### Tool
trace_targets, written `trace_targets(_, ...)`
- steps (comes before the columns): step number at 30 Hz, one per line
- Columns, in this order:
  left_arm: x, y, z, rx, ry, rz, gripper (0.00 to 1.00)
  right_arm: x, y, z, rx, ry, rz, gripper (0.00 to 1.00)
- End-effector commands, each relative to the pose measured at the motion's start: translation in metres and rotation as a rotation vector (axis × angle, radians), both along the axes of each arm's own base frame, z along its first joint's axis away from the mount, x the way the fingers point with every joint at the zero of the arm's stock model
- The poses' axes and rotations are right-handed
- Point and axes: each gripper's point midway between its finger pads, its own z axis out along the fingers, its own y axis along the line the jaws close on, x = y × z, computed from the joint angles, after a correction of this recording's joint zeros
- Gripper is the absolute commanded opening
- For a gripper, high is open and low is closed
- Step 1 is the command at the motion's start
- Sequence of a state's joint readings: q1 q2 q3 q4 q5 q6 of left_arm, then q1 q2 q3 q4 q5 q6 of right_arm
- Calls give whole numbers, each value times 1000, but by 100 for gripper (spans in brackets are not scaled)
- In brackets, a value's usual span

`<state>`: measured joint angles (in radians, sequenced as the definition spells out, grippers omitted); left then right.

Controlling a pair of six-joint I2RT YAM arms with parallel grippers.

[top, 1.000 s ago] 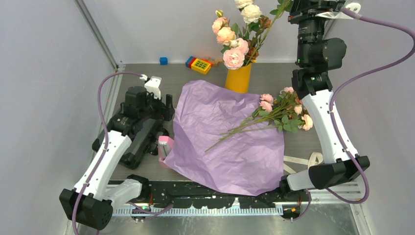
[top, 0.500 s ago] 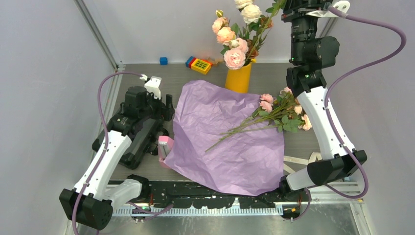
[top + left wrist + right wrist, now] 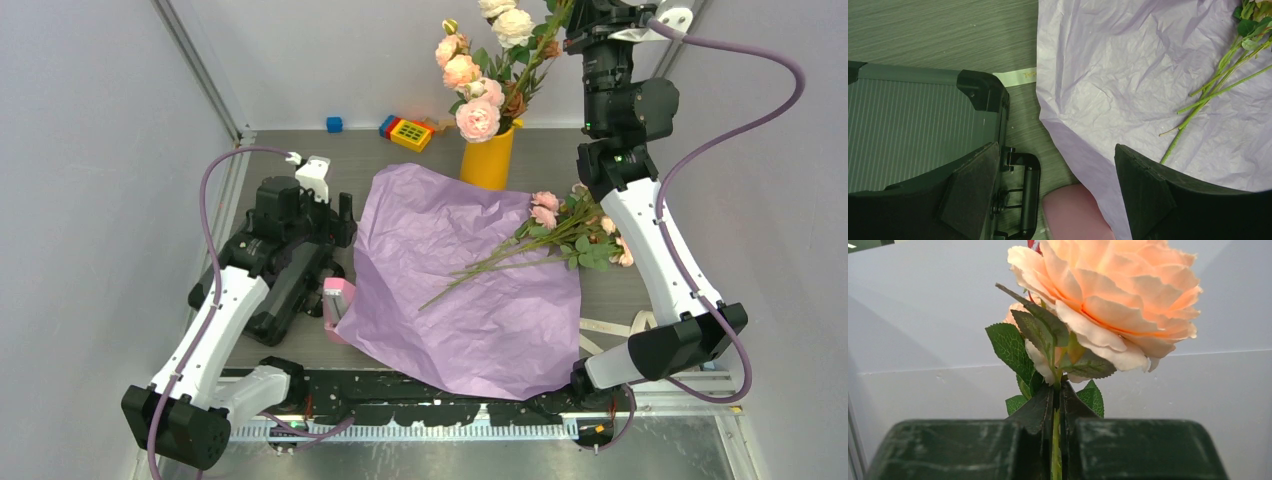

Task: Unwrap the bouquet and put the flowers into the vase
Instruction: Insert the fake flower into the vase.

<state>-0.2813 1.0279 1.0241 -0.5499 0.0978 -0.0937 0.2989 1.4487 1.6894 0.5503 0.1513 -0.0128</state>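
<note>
Rose, peach in colour, stands directly above the right pincer. The fingers of that pincer are pressed together on the thin green stem, just below the leaves. The right pincer is raised high over the far side of the table. The vase stands below it and to its left. Whether the lower end of the held stem reaches the vase mouth cannot be told. Large pale roses stand in the vase.

Loose flowers lie well below the right pincer, beside the right forearm. Their stems point across the paper toward the left pincer. The paper lies unfolded, lilac side up.

Left pincer sits low at the left edge of the paper, fingers spread wide, gripping nothing. A pink object lies below its fingers, touching the paper edge. A strip of ribbon lies ahead of its left finger. Toy blocks lie well beyond the left pincer, just left of the vase.
</note>
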Motion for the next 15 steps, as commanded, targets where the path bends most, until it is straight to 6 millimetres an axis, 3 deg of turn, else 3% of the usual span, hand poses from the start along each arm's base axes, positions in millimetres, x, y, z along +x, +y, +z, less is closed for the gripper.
trace_targets(1, 6, -1, 5, 6, -37, -5, 88, -9, 1, -4, 1, -12, -5, 0)
trace_targets(8, 6, -1, 5, 4, -36, -8, 88, 3, 10, -37, 3, 62, 9, 0)
trace_targets(15, 5, -1, 6, 1, -40, -9, 88, 11, 26, -57, -36, 132, 43, 0)
